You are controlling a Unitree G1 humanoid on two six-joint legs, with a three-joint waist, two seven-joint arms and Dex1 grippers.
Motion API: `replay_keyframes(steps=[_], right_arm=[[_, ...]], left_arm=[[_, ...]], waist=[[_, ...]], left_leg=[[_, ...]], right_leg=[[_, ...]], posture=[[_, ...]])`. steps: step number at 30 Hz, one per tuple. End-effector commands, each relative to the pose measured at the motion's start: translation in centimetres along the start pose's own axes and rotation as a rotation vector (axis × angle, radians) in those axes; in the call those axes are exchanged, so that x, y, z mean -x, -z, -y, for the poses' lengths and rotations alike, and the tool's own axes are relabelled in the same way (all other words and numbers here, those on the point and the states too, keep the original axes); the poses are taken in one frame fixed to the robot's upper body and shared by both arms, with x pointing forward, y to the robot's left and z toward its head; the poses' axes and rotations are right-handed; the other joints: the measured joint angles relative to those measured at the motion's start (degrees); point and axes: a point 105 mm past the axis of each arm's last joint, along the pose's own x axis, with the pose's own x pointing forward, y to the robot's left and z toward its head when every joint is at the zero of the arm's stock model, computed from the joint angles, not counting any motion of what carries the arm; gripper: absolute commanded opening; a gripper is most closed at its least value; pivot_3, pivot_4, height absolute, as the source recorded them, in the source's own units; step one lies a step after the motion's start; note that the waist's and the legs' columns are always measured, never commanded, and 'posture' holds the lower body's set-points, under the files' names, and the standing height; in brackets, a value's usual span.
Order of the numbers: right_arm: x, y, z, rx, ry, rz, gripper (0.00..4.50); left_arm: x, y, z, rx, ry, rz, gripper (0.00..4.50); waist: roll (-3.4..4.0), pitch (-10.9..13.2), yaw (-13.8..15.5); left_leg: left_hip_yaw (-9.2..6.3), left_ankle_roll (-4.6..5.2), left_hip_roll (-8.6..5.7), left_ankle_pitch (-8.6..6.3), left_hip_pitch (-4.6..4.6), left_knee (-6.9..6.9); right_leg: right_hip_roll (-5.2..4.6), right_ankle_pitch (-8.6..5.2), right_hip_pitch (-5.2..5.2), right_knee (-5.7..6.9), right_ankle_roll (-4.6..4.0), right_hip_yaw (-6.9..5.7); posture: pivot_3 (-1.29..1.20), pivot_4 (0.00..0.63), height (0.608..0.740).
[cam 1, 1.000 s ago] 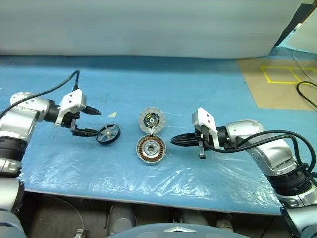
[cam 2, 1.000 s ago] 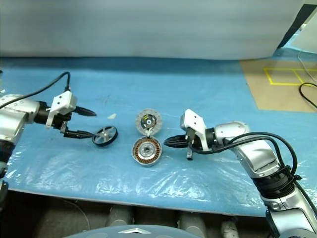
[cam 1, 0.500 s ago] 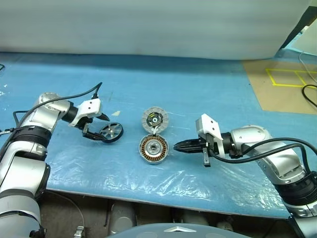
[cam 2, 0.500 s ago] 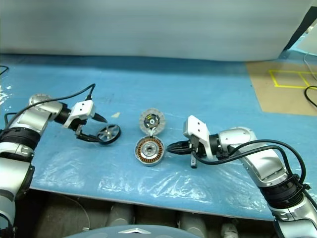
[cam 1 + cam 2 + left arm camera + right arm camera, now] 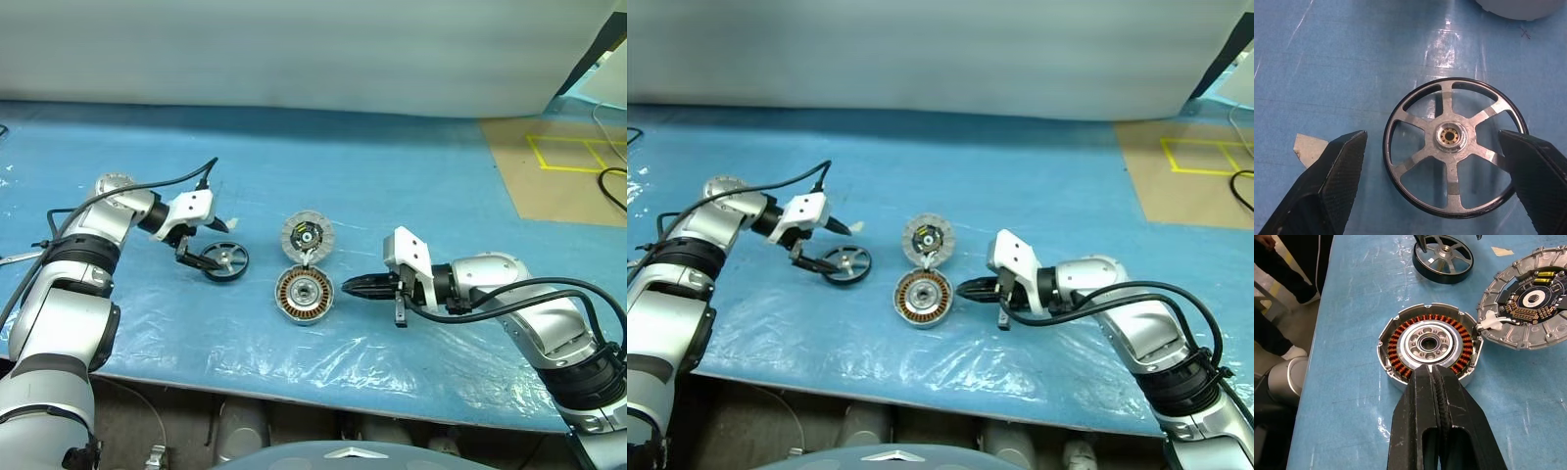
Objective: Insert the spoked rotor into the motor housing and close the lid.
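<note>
The spoked rotor (image 5: 225,259) lies flat on the blue table, left of the motor housing (image 5: 304,294). My left gripper (image 5: 210,245) is open and straddles the rotor (image 5: 1454,147), with one black finger (image 5: 1332,181) on each side, one of them overlapping the rim. The housing (image 5: 1430,343) sits open side up, showing its copper windings. The lid (image 5: 308,236) lies just behind it with its segmented face up, joined to it by a short white wire. My right gripper (image 5: 351,286) is shut and empty, its tip close to the housing's right edge.
Clear plastic film covers the near part of the blue table (image 5: 411,186). A small white scrap (image 5: 1309,147) lies beside the rotor. A cardboard sheet with yellow tape (image 5: 558,162) lies at the back right. A person's shoes (image 5: 1283,352) stand on the floor past the table edge.
My left gripper has moved right and down, from beside the rotor's left edge to straddling it. The camera has shifted. The right gripper, housing and lid have stayed put.
</note>
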Motion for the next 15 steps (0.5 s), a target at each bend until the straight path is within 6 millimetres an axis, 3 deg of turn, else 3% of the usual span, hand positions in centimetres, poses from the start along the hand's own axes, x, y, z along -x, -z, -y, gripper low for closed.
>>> replay_keyframes(steps=[1,4,15], right_arm=[[-0.05,-0.62,-0.39,0.033,0.000,0.017,0.00],[-0.09,-0.59,-0.36,0.031,0.003,0.017,0.00],[-0.29,-0.27,-0.27,0.032,0.017,0.002,0.00]], left_arm=[[1.28,-1.22,-0.89,-0.037,-0.037,0.024,3.92],[1.33,-1.19,-0.98,-0.036,-0.039,0.014,2.91],[0.49,-0.33,-0.24,-0.015,0.022,-0.037,2.91]], waist=[[-0.04,0.03,0.05],[-0.11,0.06,0.06],[-0.18,0.12,0.07]], left_leg=[[0.00,0.00,0.00,0.00,0.00,0.00],[0.00,0.00,0.00,0.00,0.00,0.01],[0.00,0.00,0.00,0.00,-0.01,0.00]], right_leg=[[0.00,0.00,0.00,0.00,0.00,0.00],[-0.01,0.00,0.00,0.00,0.00,0.00],[-0.01,0.00,0.00,0.00,0.00,-0.02]], posture=[[0.00,0.150,0.740],[0.00,0.150,0.740],[0.00,0.150,0.740]])
